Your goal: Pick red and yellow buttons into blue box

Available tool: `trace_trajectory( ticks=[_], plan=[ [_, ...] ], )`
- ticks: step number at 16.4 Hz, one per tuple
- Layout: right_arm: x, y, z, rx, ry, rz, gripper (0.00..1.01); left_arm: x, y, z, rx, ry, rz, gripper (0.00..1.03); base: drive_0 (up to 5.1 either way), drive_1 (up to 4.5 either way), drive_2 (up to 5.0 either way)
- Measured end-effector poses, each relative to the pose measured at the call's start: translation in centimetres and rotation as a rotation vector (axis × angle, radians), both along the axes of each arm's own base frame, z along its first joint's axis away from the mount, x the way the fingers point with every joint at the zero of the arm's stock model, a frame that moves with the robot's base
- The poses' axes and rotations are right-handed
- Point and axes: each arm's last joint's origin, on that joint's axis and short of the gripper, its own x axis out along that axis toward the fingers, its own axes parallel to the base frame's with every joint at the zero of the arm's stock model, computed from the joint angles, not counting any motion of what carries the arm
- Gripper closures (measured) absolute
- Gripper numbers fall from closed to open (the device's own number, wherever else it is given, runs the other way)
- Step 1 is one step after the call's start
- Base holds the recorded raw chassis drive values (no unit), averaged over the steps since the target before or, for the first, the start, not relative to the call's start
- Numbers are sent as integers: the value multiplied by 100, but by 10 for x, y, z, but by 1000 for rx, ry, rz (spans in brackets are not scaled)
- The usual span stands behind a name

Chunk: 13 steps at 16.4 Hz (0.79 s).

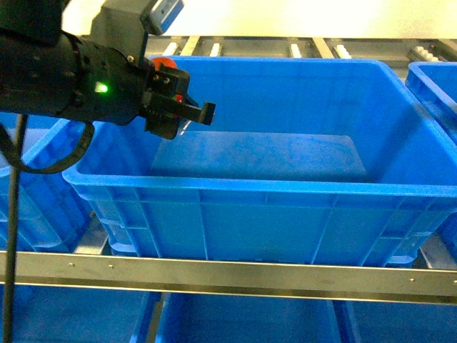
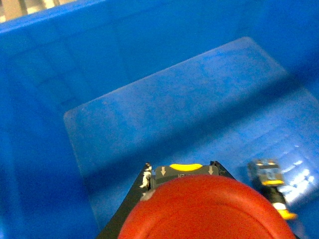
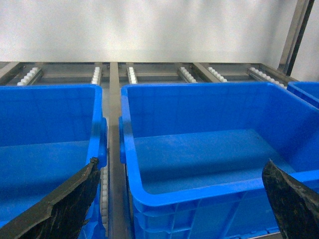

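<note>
Left gripper (image 1: 187, 107) sits above the blue box (image 1: 243, 189), over its left rear corner, fingers closed on the red button (image 1: 166, 63). From the left wrist camera the red cap fills the bottom of the frame, directly in front of the lens, with a black body and a yellow tab showing just beyond it. A second small item with yellow parts (image 2: 269, 179) lies on the box floor, below and to the right of the gripper; blurred, probably the yellow button, but cannot tell for sure.

Right gripper (image 3: 179, 199) holds nothing; its two dark fingers (image 3: 65, 204) stand wide apart at the frame's lower corners, looking across at open crates.

Surface: blue crates rest on a metal roller rack (image 3: 112, 74) with white rollers; a steel rail (image 1: 228, 275) runs across the front. Pale plain wall behind.

Count: one red button seen, one yellow-marked item, at least three blue crates at rack level, more blue below the rail.
</note>
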Motion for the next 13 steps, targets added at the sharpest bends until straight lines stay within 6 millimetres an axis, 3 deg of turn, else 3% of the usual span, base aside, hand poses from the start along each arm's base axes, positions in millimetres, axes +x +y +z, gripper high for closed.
trace_trajectory(
  ticks=[3,5,10,13],
  plan=[
    [0,0,0,0,0,0,3,39,7,-22,18,143,60,77,0,0,0],
    [0,0,0,0,0,0,3,40,9,-37,40,201,73,77,0,0,0],
    [0,0,0,0,0,0,3,34,-1,-44,56,213,23,77,0,0,0],
    [0,0,0,0,0,0,3,30,-10,-45,58,205,-3,54,0,0,0]
  ],
)
